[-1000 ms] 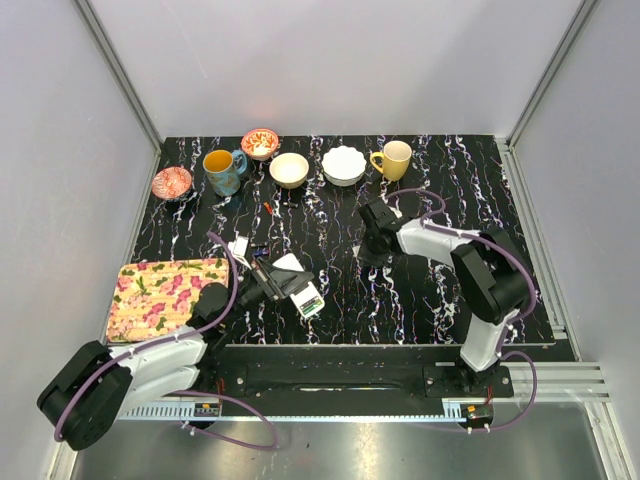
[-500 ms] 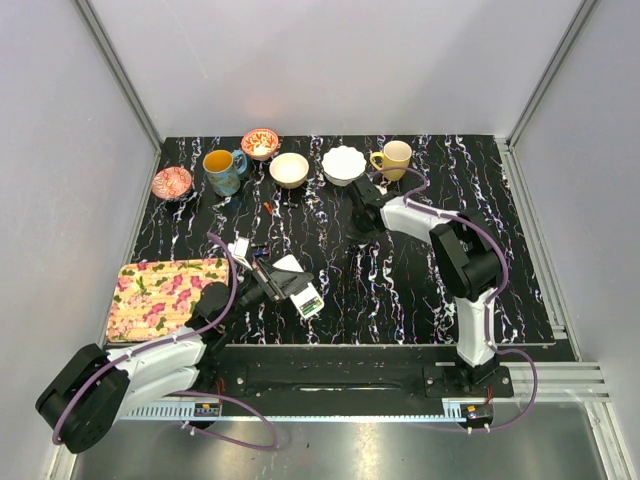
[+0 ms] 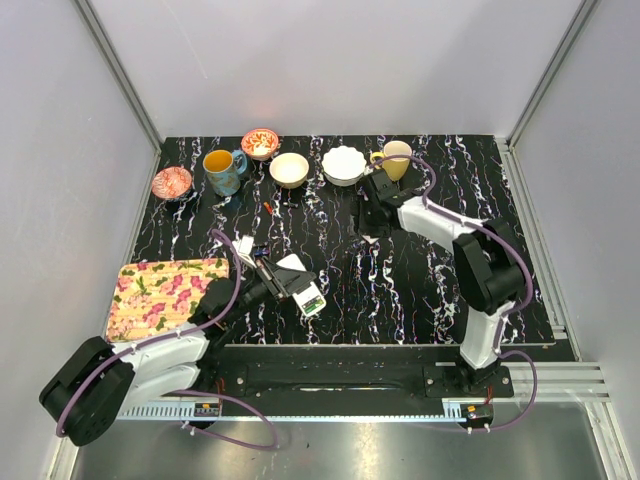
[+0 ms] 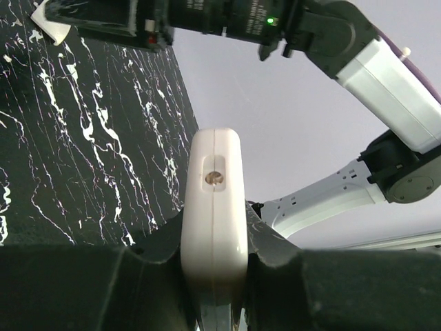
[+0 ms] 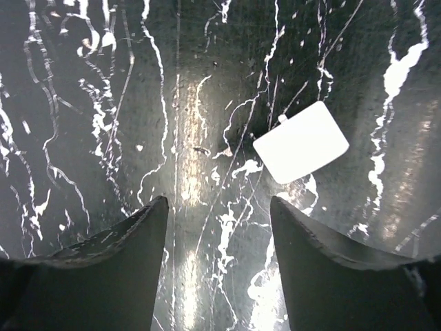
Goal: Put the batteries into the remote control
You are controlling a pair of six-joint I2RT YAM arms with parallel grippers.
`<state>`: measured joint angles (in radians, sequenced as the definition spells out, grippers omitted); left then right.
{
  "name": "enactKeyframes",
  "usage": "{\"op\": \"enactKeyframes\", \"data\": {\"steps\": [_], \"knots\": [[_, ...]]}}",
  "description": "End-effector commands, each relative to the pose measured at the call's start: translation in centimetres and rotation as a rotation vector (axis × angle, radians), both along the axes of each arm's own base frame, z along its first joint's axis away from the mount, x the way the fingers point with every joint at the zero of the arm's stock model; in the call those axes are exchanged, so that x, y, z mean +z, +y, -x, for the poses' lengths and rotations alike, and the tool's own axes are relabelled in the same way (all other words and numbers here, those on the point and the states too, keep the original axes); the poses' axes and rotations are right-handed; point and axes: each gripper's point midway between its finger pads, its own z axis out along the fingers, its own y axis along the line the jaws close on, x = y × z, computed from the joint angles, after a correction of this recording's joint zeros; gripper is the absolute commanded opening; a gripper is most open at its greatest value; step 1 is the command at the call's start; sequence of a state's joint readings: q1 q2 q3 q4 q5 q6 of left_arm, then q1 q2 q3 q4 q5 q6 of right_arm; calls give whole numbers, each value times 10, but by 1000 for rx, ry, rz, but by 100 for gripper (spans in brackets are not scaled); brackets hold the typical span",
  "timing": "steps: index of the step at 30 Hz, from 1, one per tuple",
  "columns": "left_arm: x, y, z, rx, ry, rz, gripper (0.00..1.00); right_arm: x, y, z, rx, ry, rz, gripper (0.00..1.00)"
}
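My left gripper is shut on the remote control, a flat white slab seen edge-on between its fingers. From above, the left gripper holds the remote control well above the table's near middle, and a bit of green shows at the remote's lower end. The batteries cannot be made out as such. My right gripper hovers over the back middle of the table. In the right wrist view it is open with nothing between its fingers. A thin white cover panel lies flat on the table just beyond the right finger.
Along the back stand a white scalloped bowl, a yellow cup, a cream bowl, a blue mug and two patterned dishes. A floral board lies at the left. A small red piece lies behind the remote.
The right arm has swung toward the back, stopping next to the yellow cup, and its jaws now stand apart. The left arm with the remote has barely shifted.
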<state>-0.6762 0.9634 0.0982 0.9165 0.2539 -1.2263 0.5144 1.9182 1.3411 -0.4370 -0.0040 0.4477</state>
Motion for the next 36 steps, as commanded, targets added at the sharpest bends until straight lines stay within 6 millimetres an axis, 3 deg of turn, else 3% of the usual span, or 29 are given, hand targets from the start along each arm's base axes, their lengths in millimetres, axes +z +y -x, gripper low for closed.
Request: {"op": "enactKeyframes", "data": {"steps": [1,5,10,17,25,36], "knots": [[38,-6,-1,-21,-108,74,0,42,-8,-7,54,-150,19,71],[38,-6,0,-25,-111,75,0,45,-19,-8,72,-181,77,76],[38,-5,2,-28,-112,83,0,18,-37,-12,219,-183,249,75],[34,-5,6,-45,-103,76,0,4,-46,-22,294,-162,197,80],[33,-7,5,-51,-106,70,0,-13,-34,-23,367,-103,141,83],[32,-8,6,-60,-106,74,0,-30,-44,-27,350,-68,204,80]]}}
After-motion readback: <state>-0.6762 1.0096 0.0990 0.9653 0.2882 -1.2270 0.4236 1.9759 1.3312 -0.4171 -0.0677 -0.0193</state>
